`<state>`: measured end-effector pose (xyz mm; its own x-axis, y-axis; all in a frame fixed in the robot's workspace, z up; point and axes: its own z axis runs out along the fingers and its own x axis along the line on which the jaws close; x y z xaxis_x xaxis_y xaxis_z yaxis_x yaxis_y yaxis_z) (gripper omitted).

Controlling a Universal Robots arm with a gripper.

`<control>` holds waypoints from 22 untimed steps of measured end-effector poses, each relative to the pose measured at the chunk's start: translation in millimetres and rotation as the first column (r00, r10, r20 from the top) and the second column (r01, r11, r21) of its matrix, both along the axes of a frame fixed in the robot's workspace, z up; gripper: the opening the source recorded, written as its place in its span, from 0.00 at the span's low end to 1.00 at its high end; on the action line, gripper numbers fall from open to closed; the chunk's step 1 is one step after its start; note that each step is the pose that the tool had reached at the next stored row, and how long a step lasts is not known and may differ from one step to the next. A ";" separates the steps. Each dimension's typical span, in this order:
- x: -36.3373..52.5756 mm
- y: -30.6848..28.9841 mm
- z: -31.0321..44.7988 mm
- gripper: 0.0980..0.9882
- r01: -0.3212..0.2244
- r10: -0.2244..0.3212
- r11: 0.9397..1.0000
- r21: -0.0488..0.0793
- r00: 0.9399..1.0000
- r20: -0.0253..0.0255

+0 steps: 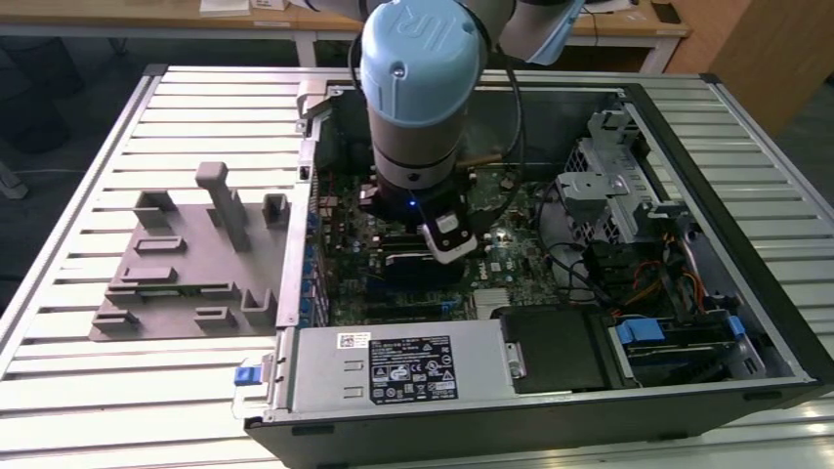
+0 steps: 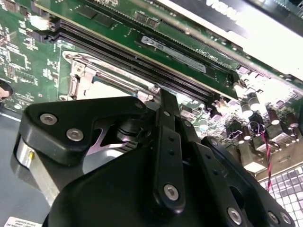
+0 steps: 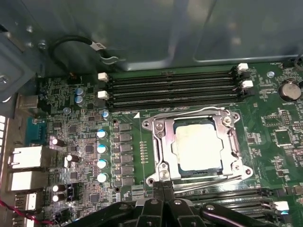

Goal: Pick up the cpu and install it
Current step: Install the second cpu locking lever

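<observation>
I am low inside the open computer case (image 1: 729, 322), which lies on the slatted bench (image 1: 78, 156), with my gripper (image 3: 163, 191) hanging just above the motherboard (image 3: 71, 156) near the middle of the case. In the first wrist view the chip (image 3: 196, 144) lies flat and square inside the metal frame of its socket (image 3: 158, 142), its pale top facing up and its edges parallel to the frame. The socket sits between the row of long memory slots (image 3: 175, 87) towards the case wall and a second set of slots nearer my gripper. The chip looks seated already, not in my grasp.

My fingers (image 3: 166, 201) appear drawn close together with nothing between them, their tips just beside the socket frame on its near edge, though I cannot tell whether they touch it.

To do this part well, I judge that the chip must stay level in its seat, so any contact should be light and straight down, never sideways, since a slide could bend the contacts beneath. The thin wire lever along the frame's edge lies close to my tips, and I should keep clear of the small capacitors (image 3: 101, 149) lined up beside the socket. The grey holder blocks (image 1: 183, 264) stand on the bench beside the case, at the exterior view's left.
</observation>
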<state>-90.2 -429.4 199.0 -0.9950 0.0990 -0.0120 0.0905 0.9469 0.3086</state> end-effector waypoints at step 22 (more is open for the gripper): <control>-7.7 9.2 -11.0 0.01 0.000 0.000 1.000 0.006 1.000 0.003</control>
<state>-97.9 -420.2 188.0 -0.9950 0.0991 -0.0142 0.0897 0.9451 0.3143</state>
